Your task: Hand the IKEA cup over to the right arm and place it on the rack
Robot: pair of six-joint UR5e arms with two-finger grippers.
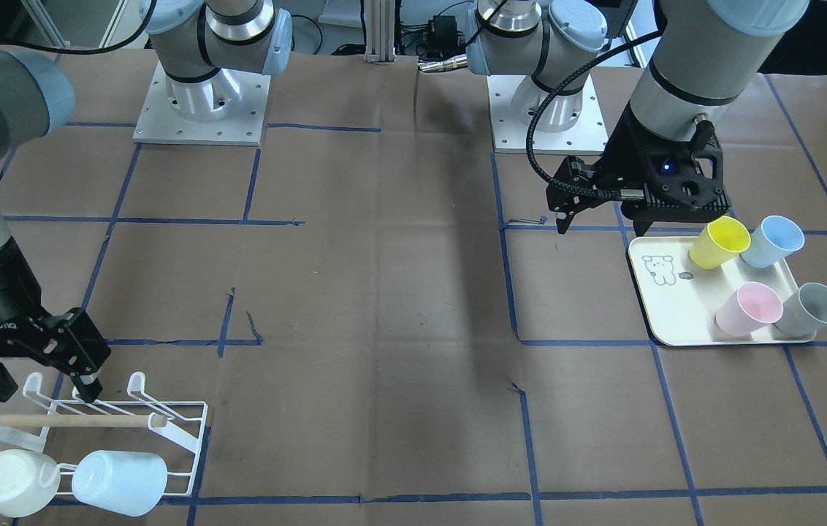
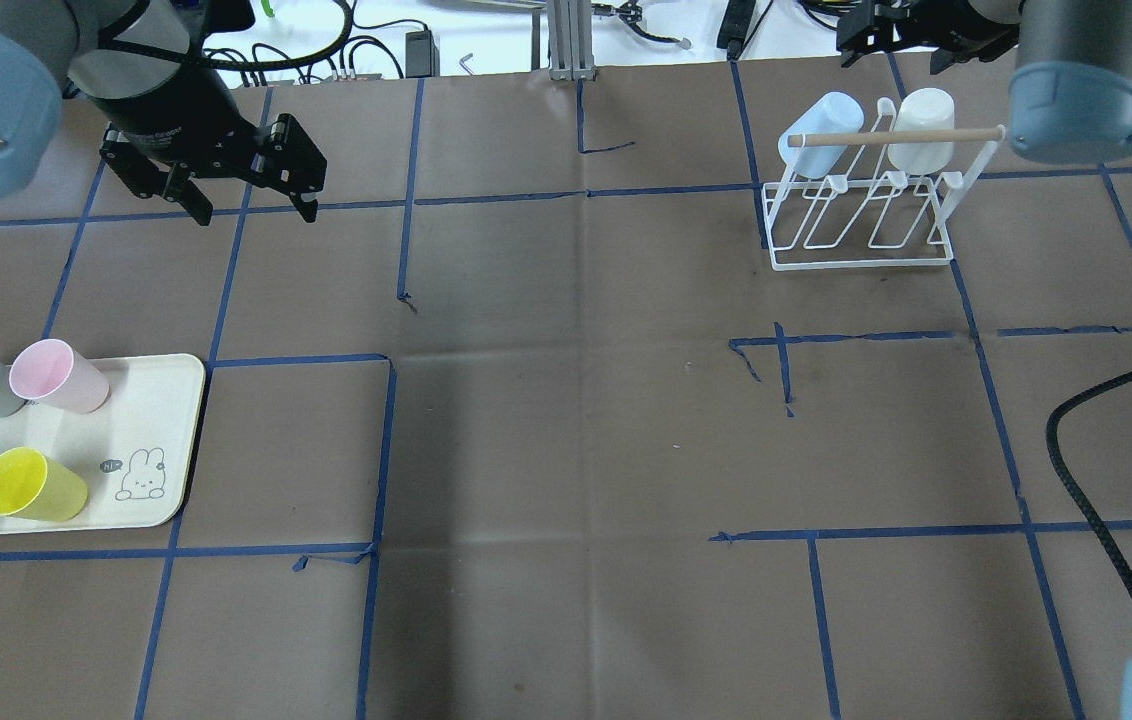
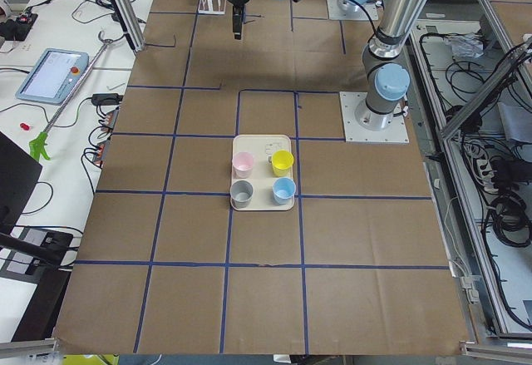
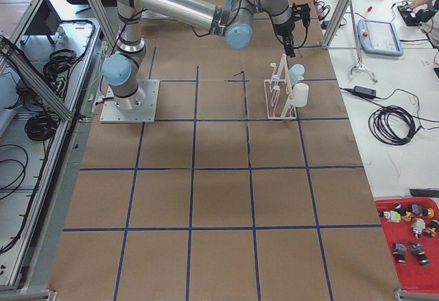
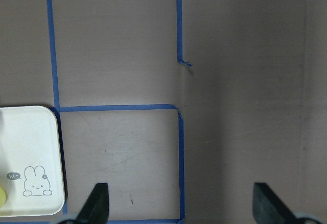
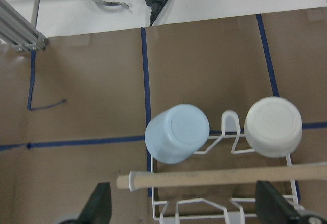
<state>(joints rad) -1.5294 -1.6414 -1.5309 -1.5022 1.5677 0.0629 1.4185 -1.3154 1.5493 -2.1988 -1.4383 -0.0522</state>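
IKEA cups, six in view.
- Light-blue cup (image 6: 177, 133) and white cup (image 6: 273, 127): both mouth-down on prongs of the rack (image 2: 861, 215), side by side in the row farther from the robot's base, just beyond the wooden dowel (image 6: 225, 177) that crosses the rack's top.
- Yellow cup (image 1: 719, 242), blue cup (image 1: 771, 242), pink cup (image 1: 748, 308), grey cup (image 1: 810, 309): mouth-up in two pairs on a cream tray (image 1: 676, 307) with a small animal drawing, well apart from the rack at the other end of the bench (image 2: 566, 450).

Right gripper (image 1: 47, 392): hangs above the rack on its robot-facing side, jaws spread wide, nothing between them. The wrist view shows the dowel and both racked cups below, between the fingertips (image 6: 99, 203).

Left gripper (image 2: 254, 213): far from the rack, on the tray's end of the bench, over bare brown paper, jaws apart and empty. Its wrist view shows only a corner of the tray and blue tape lines. A ribbed black hose (image 1: 541, 131) runs to this gripper.

Bench: brown paper marked with a grid of blue tape, carrying the rack, the tray and both arm bases.
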